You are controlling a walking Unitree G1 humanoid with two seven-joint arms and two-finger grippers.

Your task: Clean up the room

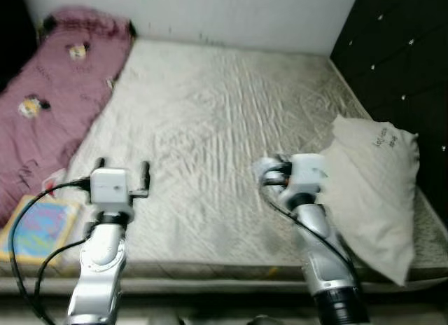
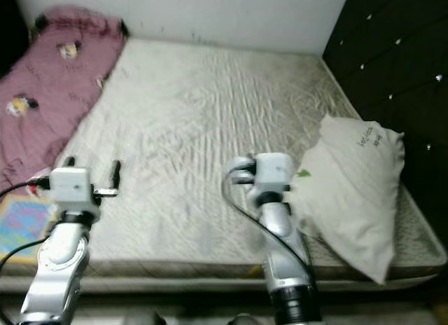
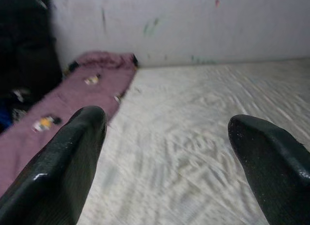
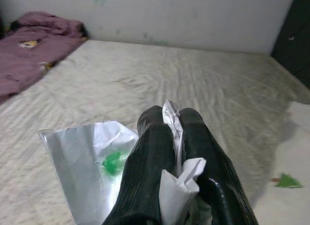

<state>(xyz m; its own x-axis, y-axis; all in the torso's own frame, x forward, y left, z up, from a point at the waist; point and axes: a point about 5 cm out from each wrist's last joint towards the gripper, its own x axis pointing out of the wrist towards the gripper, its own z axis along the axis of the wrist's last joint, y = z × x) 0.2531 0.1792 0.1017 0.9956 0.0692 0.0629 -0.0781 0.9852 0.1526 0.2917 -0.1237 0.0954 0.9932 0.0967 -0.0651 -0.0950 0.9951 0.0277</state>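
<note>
Right gripper (image 4: 169, 123): its two black fingers are pressed together on a crumpled wrapper (image 4: 92, 162) — silver and white, with a green spot. It hangs over the near part of the bed, just beside the pillow.

Left gripper (image 3: 167, 137): its fingers are wide apart and hold nothing. It hangs over the near left part of the mattress.

Where the trash is: the wrapper is up in the air in the right gripper, not lying on the bed. Most of it sticks out to one side of the fingers.

Step now: I think the robot is carrying this bit of trash off the bed to throw it away. I see no bin here, so it may need to turn and look for one.

How to do it well: keep the squeeze tight, since the foil is thin and slippery. Move slowly so the loose flap does not catch or tear.

Mattress (image 1: 224, 129): pale and wrinkly, with nothing else small lying on the middle of it.

Pillow (image 1: 374, 192): whitish, on the right side of the bed, close to the right arm — it could get bumped when the arm turns.

Pink blanket (image 1: 49, 101): bunched along the left edge of the bed, with little cartoon pictures on it.

Colourful book (image 1: 38, 227): flat by the near left corner, just beside the left arm.

Dark wall (image 1: 399, 66): stands on the right, behind the pillow.
</note>
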